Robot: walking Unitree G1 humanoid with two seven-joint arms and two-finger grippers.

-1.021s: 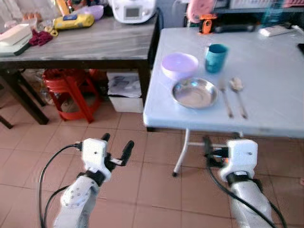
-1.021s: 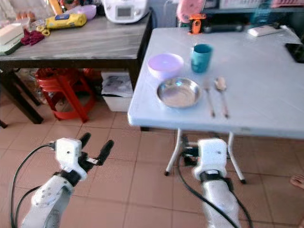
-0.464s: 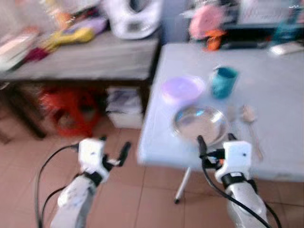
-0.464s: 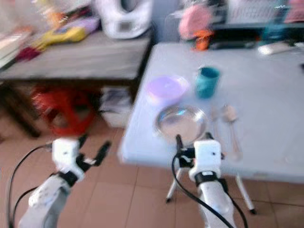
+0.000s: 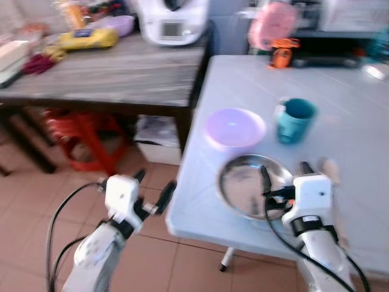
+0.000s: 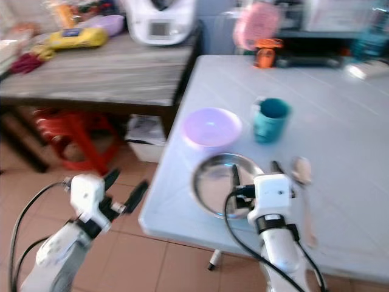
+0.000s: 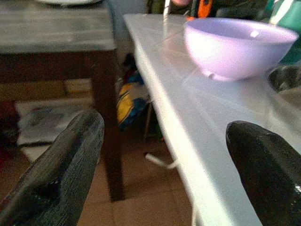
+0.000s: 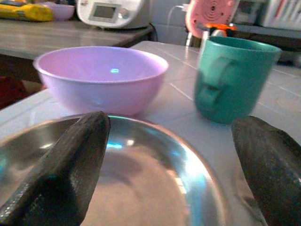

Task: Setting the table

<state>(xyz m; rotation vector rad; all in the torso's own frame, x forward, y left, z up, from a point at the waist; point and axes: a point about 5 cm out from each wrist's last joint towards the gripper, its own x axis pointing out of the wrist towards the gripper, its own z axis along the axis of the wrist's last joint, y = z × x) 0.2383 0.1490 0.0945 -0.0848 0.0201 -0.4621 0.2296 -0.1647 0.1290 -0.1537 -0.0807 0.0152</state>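
Closer now: robot has stepped up, right gripper (image 5: 283,175) has come from just off the white table's near edge to over the steel plate (image 5: 243,185).
Head views: spoon (image 6: 302,171) beside right gripper, lavender bowl (image 5: 234,127) and teal cup (image 5: 295,119) beyond. Left gripper (image 5: 152,188) spread, off the table's edge. Left wrist: edge and bowl ahead. Right wrist: fingers (image 8: 61,174) wide apart, plate beneath. Judgement: lower squarely onto plate rim before closing.

Floor: reddish-brown tiles (image 5: 36,201).
Tables: a white folding table (image 5: 358,103) butts against a dark-legged, grey-topped side table (image 5: 115,67).
Underneath: red plastic stool (image 5: 79,131).
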